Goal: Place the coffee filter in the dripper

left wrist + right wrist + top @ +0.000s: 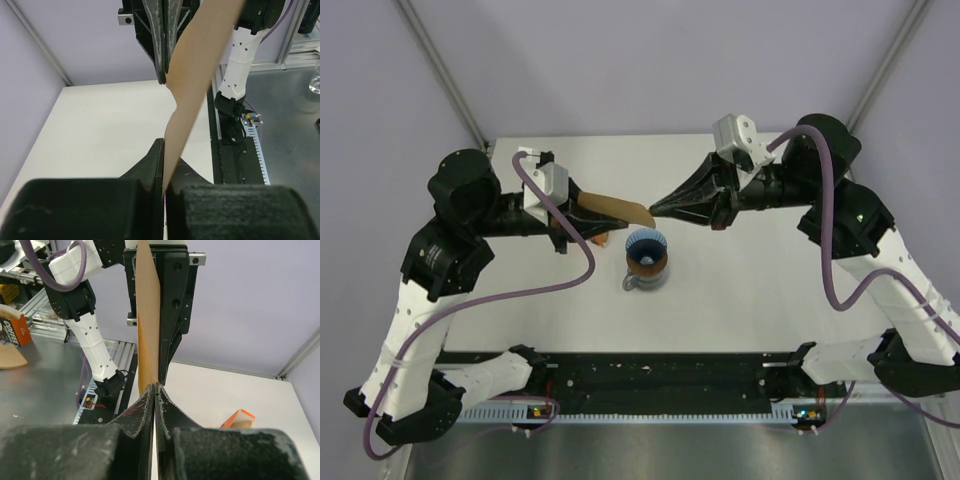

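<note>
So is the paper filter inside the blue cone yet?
Out. The left gripper and right gripper pinch the coffee filter between them, clear of the dripper.

My left gripper (165, 159) is squeezed tight on the thin brown coffee filter (192, 85). The paper goes up and away from me, above the white table (100, 130). My right gripper (162, 75) points sideways at my left one and pinches the paper's edge.

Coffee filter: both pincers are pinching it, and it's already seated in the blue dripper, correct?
Not seated. The top view shows the coffee filter held up between the left pincer and the right pincer, both pinching it, and not inside the blue dripper.
</note>
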### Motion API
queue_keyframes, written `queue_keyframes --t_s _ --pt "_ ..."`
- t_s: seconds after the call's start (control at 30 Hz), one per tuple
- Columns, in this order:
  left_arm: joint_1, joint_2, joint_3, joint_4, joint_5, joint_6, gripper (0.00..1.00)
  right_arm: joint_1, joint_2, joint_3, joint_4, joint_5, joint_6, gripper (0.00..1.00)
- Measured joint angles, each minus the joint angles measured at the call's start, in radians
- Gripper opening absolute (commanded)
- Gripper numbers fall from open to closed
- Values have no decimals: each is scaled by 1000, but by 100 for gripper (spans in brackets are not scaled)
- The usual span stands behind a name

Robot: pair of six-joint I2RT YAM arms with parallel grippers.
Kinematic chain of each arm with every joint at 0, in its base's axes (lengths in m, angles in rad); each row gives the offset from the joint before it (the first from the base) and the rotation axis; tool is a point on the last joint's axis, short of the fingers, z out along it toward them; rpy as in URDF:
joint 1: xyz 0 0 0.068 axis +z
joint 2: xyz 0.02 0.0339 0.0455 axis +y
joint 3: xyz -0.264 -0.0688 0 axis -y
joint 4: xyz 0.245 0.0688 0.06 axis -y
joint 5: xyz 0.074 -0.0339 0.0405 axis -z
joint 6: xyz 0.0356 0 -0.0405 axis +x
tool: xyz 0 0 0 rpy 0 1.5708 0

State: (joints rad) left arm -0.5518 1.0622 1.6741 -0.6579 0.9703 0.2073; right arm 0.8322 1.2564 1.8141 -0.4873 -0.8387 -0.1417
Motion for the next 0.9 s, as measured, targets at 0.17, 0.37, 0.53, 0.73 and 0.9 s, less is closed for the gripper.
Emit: queue_keyframes --t_s 0.17,0.37,0.53,0.73,0.9 --pt "-4 0 6 -2 -42 8 0 18 31 -2 18 -2 14 0" --pt "-7 0 8 -6 -84 26 0 19 32 -8 45 -17 23 0" --pt "-7 0 8 -10 -159 55 0 19 6 -71 101 -1 43 0" --pt "-7 0 8 -10 -212 83 0 23 -22 -148 167 45 79 0" --pt "-7 1 8 -11 -227 103 0 23 -22 -151 195 52 102 6"
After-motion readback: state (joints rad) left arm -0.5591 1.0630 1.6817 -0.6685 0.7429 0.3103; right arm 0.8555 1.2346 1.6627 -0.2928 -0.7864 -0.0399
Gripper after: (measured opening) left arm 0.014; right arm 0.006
